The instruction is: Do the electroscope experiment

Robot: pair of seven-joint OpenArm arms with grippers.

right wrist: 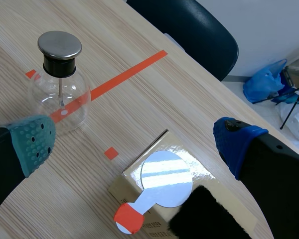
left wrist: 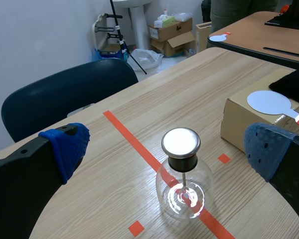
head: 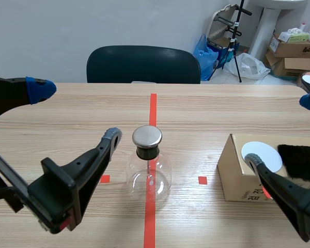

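Glass electroscope (head: 148, 170) sitting at desk (head: 222, 113) centre, cardboard box (head: 232, 178) near right edge carrying white disc paddle (head: 262, 153) and black fur (head: 299, 161), left jaws and right jaws standing apart.

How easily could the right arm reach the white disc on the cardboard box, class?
Probably easily: the white disc lies uncovered on the cardboard box, under the open right tool. The black fur lies close beside it, so that side looks tight.
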